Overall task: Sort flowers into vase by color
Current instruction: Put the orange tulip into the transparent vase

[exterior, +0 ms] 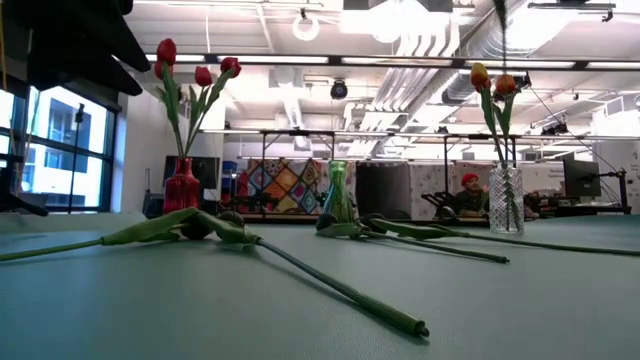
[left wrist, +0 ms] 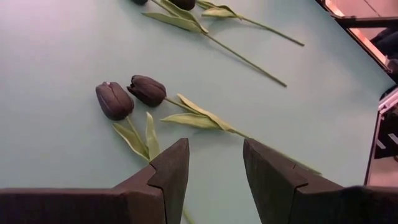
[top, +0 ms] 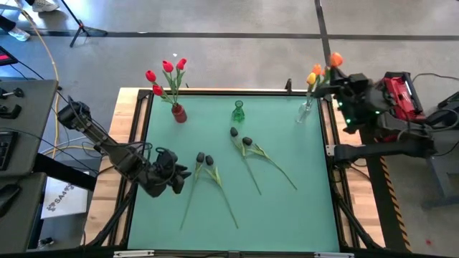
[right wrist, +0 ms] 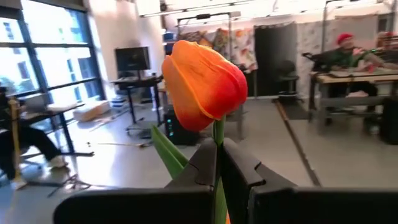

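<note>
Four black tulips lie flat on the green table. Two of them [top: 205, 159] lie just in front of my open left gripper [top: 183, 174], and their heads [left wrist: 114, 99] show beyond its fingers [left wrist: 214, 165]. The other two [top: 241, 137] lie nearer the middle. Four red tulips stand in a red vase [top: 178, 113]. A green vase [top: 238, 111] stands with no flowers in it. Orange tulips [exterior: 480, 75] stand in a clear vase [top: 305, 111]. My right gripper [top: 331, 74] is above that vase, shut on an orange tulip [right wrist: 202, 84]. My right gripper pinches the orange tulip's stem [right wrist: 217, 134] just under the flower head, between its two fingers. The fingers come in roughly level from the table's right side and lie across the stem. The head stands upright above them. The gripper hides the lower stem.
The three vases stand in a row along the table's far edge, the clear one near the far right corner. Bare green surface lies along the near edge and in the left part of the table [top: 165, 215]. A person sits at a desk [right wrist: 348, 56] in the room beyond.
</note>
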Controlling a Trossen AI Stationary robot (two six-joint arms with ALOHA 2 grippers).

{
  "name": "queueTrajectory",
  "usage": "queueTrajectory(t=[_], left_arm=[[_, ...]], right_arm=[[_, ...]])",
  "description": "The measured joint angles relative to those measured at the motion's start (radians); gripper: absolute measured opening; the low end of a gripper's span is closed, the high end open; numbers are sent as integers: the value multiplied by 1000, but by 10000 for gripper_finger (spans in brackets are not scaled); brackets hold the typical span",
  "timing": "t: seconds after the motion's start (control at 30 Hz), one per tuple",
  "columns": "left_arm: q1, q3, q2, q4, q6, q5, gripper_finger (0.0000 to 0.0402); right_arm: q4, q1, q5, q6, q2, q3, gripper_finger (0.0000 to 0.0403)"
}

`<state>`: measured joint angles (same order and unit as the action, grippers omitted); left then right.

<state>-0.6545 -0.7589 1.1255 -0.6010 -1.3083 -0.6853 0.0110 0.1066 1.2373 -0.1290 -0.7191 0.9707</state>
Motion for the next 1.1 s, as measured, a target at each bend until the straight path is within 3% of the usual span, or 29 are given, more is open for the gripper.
queueTrajectory(t=[0.33, 0.5, 0.73, 0.93, 1.1], left_arm=[[40, 0, 0, 5, 0, 0, 140], [47, 0, 0, 18, 1, 1, 140], [46, 0, 0, 30, -22, 27, 140], [46, 0, 0, 30, -37, 24, 140], [58, 0, 0, 27, -33, 13, 140]], right_arm=[[19, 97, 70, -22, 34, -50, 0], [-173, 213, -26, -36, 30, -181, 0], [-551, 294, -97, -244, 29, -300, 0], [-549, 328, -133, -306, 27, -293, 0], [-521, 341, -147, -265, 19, -293, 0]])
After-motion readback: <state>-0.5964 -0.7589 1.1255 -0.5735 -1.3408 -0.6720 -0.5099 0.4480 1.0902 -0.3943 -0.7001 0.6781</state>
